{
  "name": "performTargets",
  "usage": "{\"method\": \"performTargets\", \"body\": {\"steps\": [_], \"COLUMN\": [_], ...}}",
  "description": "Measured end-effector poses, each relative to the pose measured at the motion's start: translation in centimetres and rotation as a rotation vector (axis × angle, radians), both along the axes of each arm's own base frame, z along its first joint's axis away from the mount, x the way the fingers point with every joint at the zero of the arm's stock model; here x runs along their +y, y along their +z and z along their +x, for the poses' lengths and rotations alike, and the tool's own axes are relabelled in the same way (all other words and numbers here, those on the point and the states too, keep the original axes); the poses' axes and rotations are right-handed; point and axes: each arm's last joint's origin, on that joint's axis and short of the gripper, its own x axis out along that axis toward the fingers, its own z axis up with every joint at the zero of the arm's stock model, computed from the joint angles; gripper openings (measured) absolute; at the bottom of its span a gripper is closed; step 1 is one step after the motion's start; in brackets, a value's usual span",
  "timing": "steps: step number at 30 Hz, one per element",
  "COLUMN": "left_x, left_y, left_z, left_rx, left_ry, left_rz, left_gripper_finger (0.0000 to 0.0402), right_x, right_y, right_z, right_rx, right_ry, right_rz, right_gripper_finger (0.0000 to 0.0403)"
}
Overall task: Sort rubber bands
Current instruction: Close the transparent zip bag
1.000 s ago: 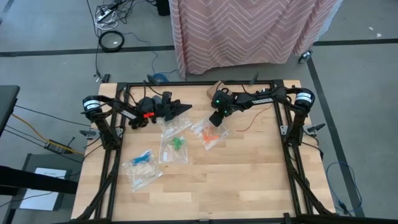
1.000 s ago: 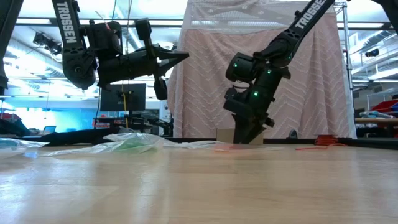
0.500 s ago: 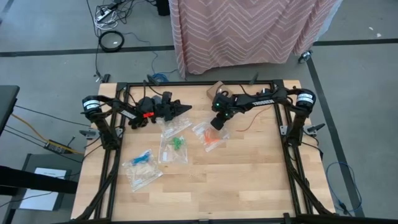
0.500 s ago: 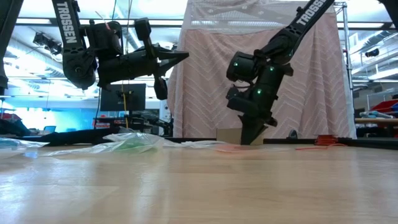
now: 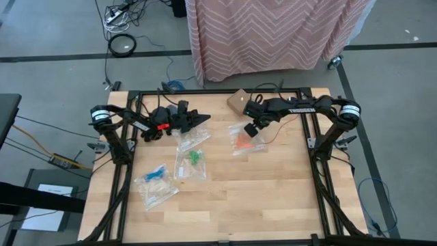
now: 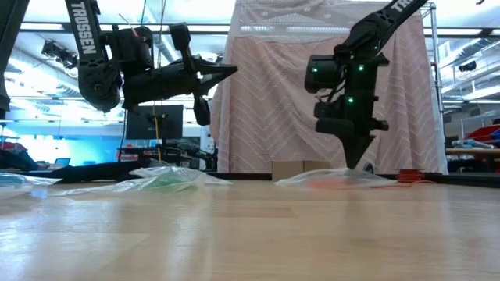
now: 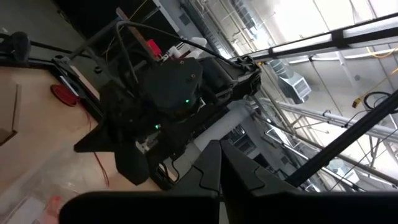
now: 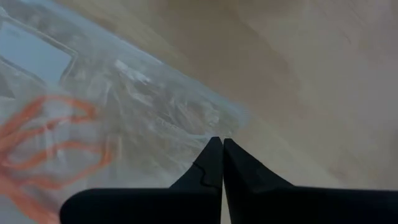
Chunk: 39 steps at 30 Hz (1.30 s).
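Note:
A clear zip bag (image 5: 246, 146) holding orange rubber bands (image 8: 43, 137) lies right of the table's middle. My right gripper (image 5: 251, 131) points steeply down at the bag's far edge and is shut on it. Left of it, a bag with green rubber bands (image 5: 194, 158) and one with blue rubber bands (image 5: 156, 173) lie flat on the wood. My left gripper (image 5: 205, 118) hangs shut in the air over the far left part of the table, touching nothing. My right gripper pinches the clear bag's edge near a corner (image 8: 219, 127) between its two fingers. They come from above, pointing steeply down. That edge (image 6: 349, 171) is raised a little under the fingers, and the remainder of the bag lies on the table.
A small cardboard box (image 5: 239, 100) stands at the far edge, just beyond my right gripper. Another clear bag (image 5: 188, 141) lies under my left gripper. Most of the near half of the table (image 5: 259, 205) is bare wood.
My right gripper has shut on the orange bands' bag, tipped to point more steeply down, and gone up and toward the table's right edge. The bag has slid rightward along the table with it.

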Motion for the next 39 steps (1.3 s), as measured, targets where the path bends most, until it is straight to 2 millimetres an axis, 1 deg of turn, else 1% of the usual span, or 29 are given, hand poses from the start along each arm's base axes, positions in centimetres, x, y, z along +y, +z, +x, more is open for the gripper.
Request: {"method": "performTargets", "body": {"steps": [2, 5, 8, 10, 12, 16, 18, 20, 22, 24, 28, 29, 31, 34, 39], "left_x": [-0.1, -0.5, -0.4, 0.1, 0.6, 1.1, 1.3, 1.6, 1.8, 2.0, 2.6, 2.7, 3.0, 3.3, 4.4], "left_y": [0.0, 0.0, 0.1, 0.3, 0.7, 0.6, 0.0, -0.9, -2.0, -3.0, -4.3, -4.6, -5.6, -7.0, -7.5], "left_z": [0.1, 0.2, 0.7, 1.3, 2.3, 4.2, 4.9, 5.4, 5.8, 6.5, 8.3, 8.6, 9.1, 9.3, 9.0], "left_rx": [0.003, 0.010, 0.028, 0.055, 0.095, 0.182, 0.202, 0.212, 0.229, 0.233, 0.174, 0.163, 0.196, 0.293, 0.343], "left_ry": [-0.002, 0.001, 0.004, 0.028, 0.038, 0.020, 0.014, -0.027, -0.095, -0.167, -0.246, -0.280, -0.394, -0.530, -0.566], "left_rz": [0.007, 0.112, 0.263, 0.315, 0.335, 0.281, 0.184, 0.091, 0.053, 0.072, 0.121, 0.136, 0.139, 0.084, 0.085], "left_gripper_finger": [0.0010, 0.0020, 0.0041, 0.0061, 0.0083, 0.0131, 0.0153, 0.0172, 0.0186, 0.0195, 0.0199, 0.0199, 0.0199, 0.0199, 0.0197], "right_x": [0.2, 0.5, 0.8, 0.9, 1.0, 1.2, 1.1, 1.1, 1.0, 0.9, 0.9, 0.9, 1.0, 1.1, 1.0], "right_y": [0.1, -0.1, 0.0, 0.0, 0.1, 0.2, 0.3, 0.3, 0.4, 0.4, 0.5, 0.5, 0.5, 0.5, 0.5], "right_z": [-0.3, -0.4, -0.1, 0.2, 0.6, 1.1, 1.2, 1.2, 1.4, 1.6, 1.8, 1.8, 1.7, 1.7, 1.7], "right_rx": [-0.007, -0.015, -0.044, -0.072, -0.113, -0.154, -0.163, -0.170, -0.181, -0.198, -0.227, -0.226, -0.214, -0.206, -0.206], "right_ry": [-0.016, -0.021, -0.006, 0.006, 0.020, 0.033, 0.030, 0.036, 0.049, 0.067, 0.080, 0.089, 0.105, 0.112, 0.133], "right_rz": [0.001, -0.001, 0.012, 0.032, 0.040, 0.031, 0.018, 0.009, 0.000, -0.012, -0.011, -0.008, 0.011, 0.012, 0.004], "right_gripper_finger": [0.0000, 0.0000, 0.0000, 0.0000, 0.0000, 0.0000, 0.0000, 0.0000, 0.0000, 0.0000, 0.0000, 0.0000, 0.0000, 0.0000, 0.0000]}}
